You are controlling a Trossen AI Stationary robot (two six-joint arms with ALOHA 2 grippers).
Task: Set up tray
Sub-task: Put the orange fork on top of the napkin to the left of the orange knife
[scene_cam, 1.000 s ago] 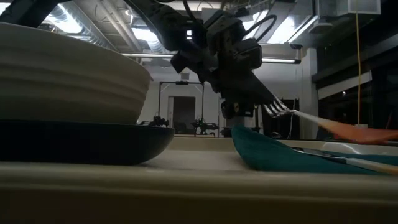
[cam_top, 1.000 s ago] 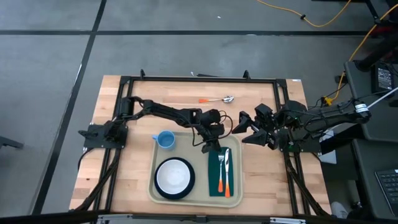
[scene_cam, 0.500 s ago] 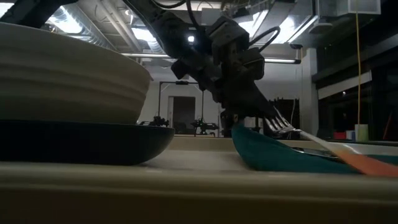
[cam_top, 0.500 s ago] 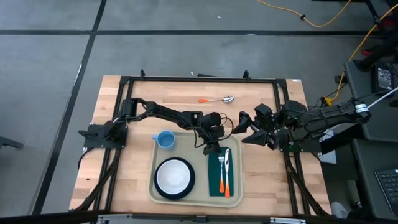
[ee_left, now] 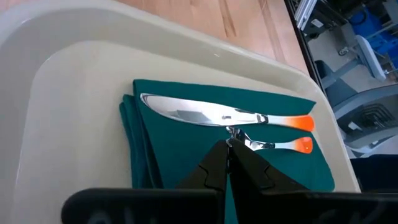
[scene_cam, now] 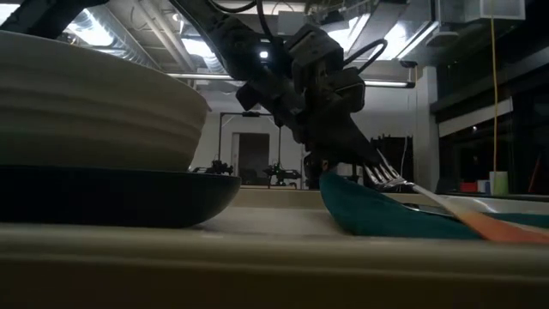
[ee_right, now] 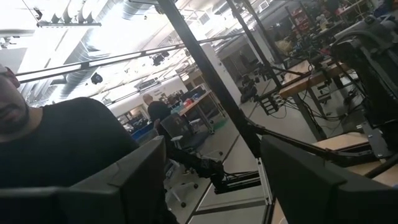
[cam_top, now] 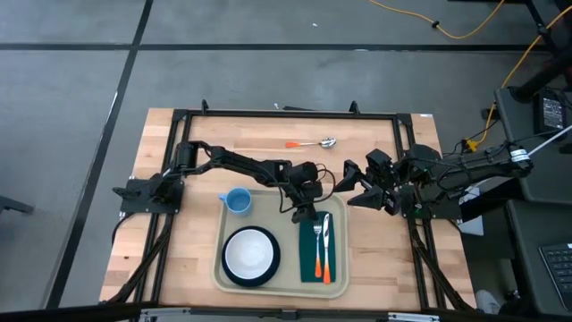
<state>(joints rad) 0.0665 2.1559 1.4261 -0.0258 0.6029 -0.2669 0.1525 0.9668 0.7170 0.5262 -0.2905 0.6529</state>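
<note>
The tray (cam_top: 228, 270) looks stiff, light and slick, best gripped at its raised rim; the left gripper (cam_top: 304, 213) is closed on the fork's tines over the napkin (ee_left: 186, 149), the right gripper (cam_top: 357, 188) spread wide

A small light-blue cup (cam_top: 238, 200) stands upright at one far corner, with a white bowl (cam_top: 250, 253) resting on a round black plate (cam_top: 268, 266) nearer the front. Beside them lies a dark green rectangular cloth napkin (cam_top: 323, 250), folded flat. On the napkin lies a metal knife with an orange handle (ee_left: 214, 114), and beside it a metal fork with an orange handle (cam_top: 328, 243) is held at a tilt. Well apart, on the bare pale wooden tabletop (cam_top: 161, 152), a metal spoon with an orange handle (cam_top: 312, 143) lies alone near the far edge.
</note>
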